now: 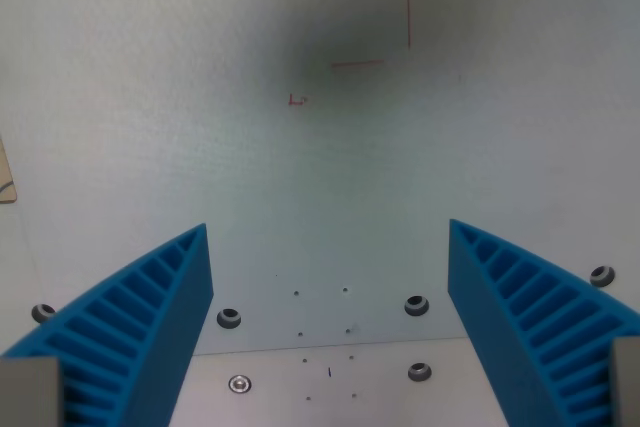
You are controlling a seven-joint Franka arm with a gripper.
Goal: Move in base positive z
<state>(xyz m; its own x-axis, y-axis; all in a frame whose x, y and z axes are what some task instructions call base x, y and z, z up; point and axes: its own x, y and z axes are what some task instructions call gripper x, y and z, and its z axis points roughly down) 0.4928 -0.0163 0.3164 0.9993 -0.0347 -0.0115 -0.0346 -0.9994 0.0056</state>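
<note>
The gripper [330, 247] is spread wide and released, with nothing between its two blue ribbed fingers [150, 327]. One finger rises from the wrist view's lower left corner, the other from the lower right, and both are cut off by the bottom edge, so their bases cannot be seen. A grey block sits at the foot of each, also cut off.

Between the fingers lies a broad stretch of pale board [200, 97], bare and flat, which fills most of the view. Below the gripper's gap the board ends at a straight edge, and a lighter plate [330, 382] begins there, running out of the bottom of the view. Several bolt heads [416, 305] sit along that edge, some on the board, some on the plate; one near the left finger and one beyond the right finger are just clear of the fingers. Small dark specks dot the surface between the fingers, too small to identify.

Far above the gripper, thin red lines [408, 9] are drawn on the board, and a tiny red mark [297, 100] lies nearer; its shape is hard to read. A soft dark shadow blurs the board around these lines. At the left border, level with the area above the left finger, a tan sliver [6, 179] of something is cut off and cannot be told.
</note>
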